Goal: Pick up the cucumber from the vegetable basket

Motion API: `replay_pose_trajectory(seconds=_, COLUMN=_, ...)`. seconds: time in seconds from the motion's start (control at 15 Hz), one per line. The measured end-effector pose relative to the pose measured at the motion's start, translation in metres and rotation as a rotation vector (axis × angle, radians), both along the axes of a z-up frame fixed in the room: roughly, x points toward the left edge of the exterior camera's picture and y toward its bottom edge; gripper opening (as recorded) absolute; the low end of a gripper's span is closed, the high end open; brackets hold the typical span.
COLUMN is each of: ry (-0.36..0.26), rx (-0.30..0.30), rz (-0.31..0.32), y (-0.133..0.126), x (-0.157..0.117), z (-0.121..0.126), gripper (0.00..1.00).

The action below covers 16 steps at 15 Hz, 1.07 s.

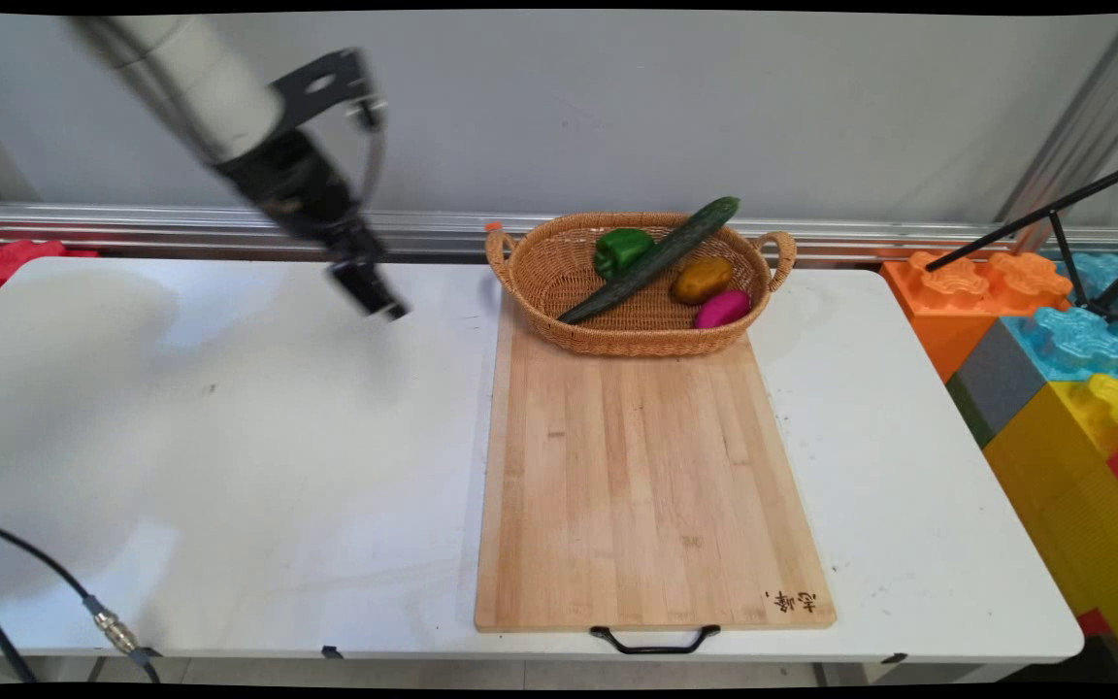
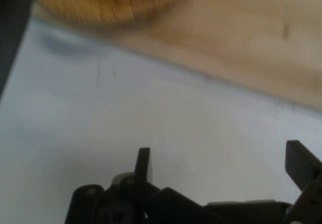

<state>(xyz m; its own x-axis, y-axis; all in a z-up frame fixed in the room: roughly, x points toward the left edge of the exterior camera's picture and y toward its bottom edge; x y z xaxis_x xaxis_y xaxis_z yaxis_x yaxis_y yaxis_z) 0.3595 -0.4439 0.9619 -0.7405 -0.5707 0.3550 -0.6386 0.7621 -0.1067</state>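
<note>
Jaws (image 1: 372,291) of the black gripper hang in the air above the far part of the white counter (image 1: 229,437), left of the wicker basket (image 1: 559,282) and apart from it, tilted down and toward the right. In the hand view the two fingers (image 2: 143,164) stand wide apart with only bare counter between them, so the jaws are open and hold nothing. The basket sits on the far end of a long wooden cutting board (image 1: 646,485), which lies lengthwise on the right half of the counter with a black handle (image 1: 654,641) at its near edge and a small burnt mark (image 1: 792,602) in its near right corner. Inside the basket a long dark green cucumber (image 1: 656,257) lies slantwise, its far end sticking out over the far right rim. A green pepper (image 1: 620,249) lies just left of the cucumber, touching or nearly touching it. On the cucumber's right side lie a brownish-yellow potato (image 1: 702,280) and, just nearer, a magenta piece (image 1: 722,309) that I cannot tell the kind of; the two are close together. In the hand view the basket's edge and a strip of the board show along the top. Right of the counter stand large toy blocks (image 1: 1064,388) in orange, blue, yellow and grey, with a black tripod (image 1: 1054,223) over them. A black cable (image 1: 54,582) runs across the counter's near left corner.
</note>
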Motion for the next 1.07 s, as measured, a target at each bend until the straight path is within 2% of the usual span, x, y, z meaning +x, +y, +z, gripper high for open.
replay_pose_trajectory(seconds=0.13, ry=0.026, rx=-0.041, rz=0.056, y=-0.021, x=-0.033, z=0.004, gripper=1.0)
replay_pose_trajectory(seconds=0.4, ry=0.062, rx=-0.086, rz=0.141, y=-0.057, x=-0.072, z=-0.004, gripper=1.0)
replay_pose_trajectory(seconds=0.73, ry=0.091, rx=-0.107, rz=0.235, y=-0.107, x=-0.115, z=-0.05, gripper=1.0)
replay_pose_trajectory(seconds=1.07, ry=0.117, rx=-0.102, rz=0.261, y=-0.145, x=-0.146, z=-0.109, gripper=1.0)
